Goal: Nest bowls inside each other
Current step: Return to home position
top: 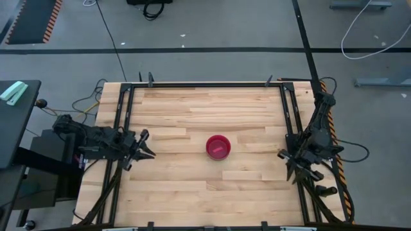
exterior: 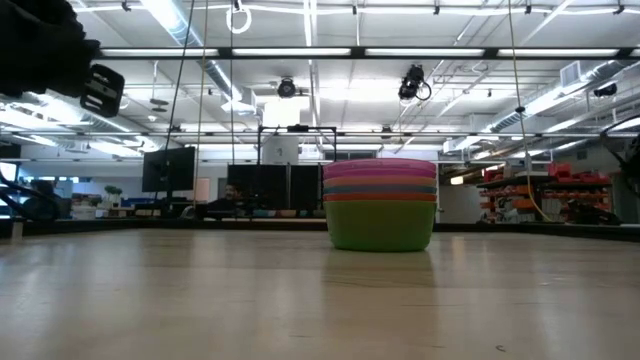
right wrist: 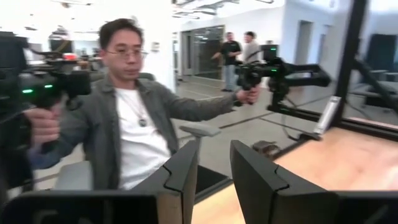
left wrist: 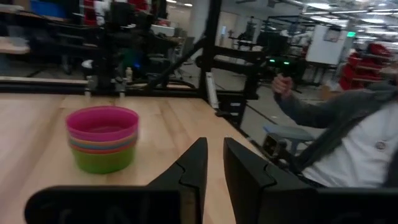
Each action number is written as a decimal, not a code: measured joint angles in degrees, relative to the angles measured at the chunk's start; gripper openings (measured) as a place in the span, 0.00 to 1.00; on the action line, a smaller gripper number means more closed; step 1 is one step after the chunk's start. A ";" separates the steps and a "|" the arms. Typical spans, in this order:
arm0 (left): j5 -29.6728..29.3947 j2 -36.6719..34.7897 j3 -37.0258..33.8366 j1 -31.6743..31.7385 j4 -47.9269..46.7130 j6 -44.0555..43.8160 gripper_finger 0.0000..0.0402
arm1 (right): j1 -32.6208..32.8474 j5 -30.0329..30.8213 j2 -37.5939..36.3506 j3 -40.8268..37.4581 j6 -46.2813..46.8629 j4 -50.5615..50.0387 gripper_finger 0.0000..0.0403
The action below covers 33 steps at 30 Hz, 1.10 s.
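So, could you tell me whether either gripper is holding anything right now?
Neither: the left gripper and right gripper are both empty, well away from the nested bowls.

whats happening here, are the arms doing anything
The bowls stand nested in one stack at the middle of the table, green bowl at the bottom, magenta-pink bowl on top. Neither arm touches them: the left gripper and right gripper hang open and empty at opposite sides. A person beside the table holds control handles.

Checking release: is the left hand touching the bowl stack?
Apart. The high view shows a clear gap between the left hand and the bowl stack.
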 joint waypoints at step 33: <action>7.96 9.32 -0.13 37.97 3.41 1.93 0.14 | -55.92 -8.30 0.02 0.00 -1.82 0.02 0.26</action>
